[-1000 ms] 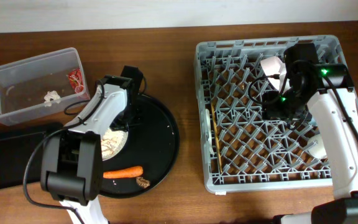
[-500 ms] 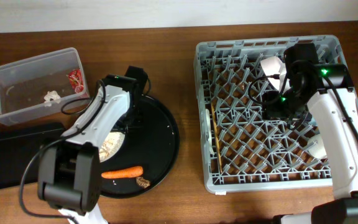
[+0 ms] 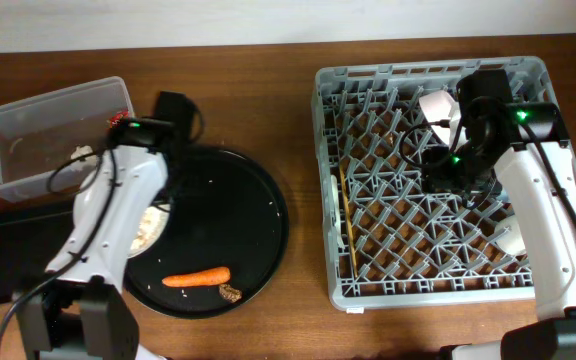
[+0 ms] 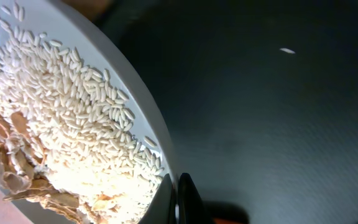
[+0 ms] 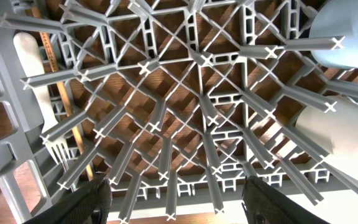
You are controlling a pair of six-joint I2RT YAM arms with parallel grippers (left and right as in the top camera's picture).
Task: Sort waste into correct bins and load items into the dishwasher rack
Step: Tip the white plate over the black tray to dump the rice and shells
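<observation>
- The plate (image 4: pixel 73 106) of rice is clamped at its rim by the left gripper (image 4: pixel 178 198), at the round tray's (image 3: pixel 258 215) left edge.
- The right gripper (image 5: pixel 179 202) is held wide apart, empty, over the rack (image 5: pixel 201 93).

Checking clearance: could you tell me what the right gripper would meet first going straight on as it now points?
Most likely the upright pegs of the dishwasher rack, directly ahead of the open right gripper; the fork and white cup sit off to the sides.

At three o'clock we see the matt grey plastic dishwasher rack (image 3: pixel 428 292) on a wood-grain table (image 3: pixel 298 120). The round black tray (image 3: pixel 248 210) looks smooth and semi-glossy, the white plate (image 4: pixel 140 109) perhaps plastic.
</observation>
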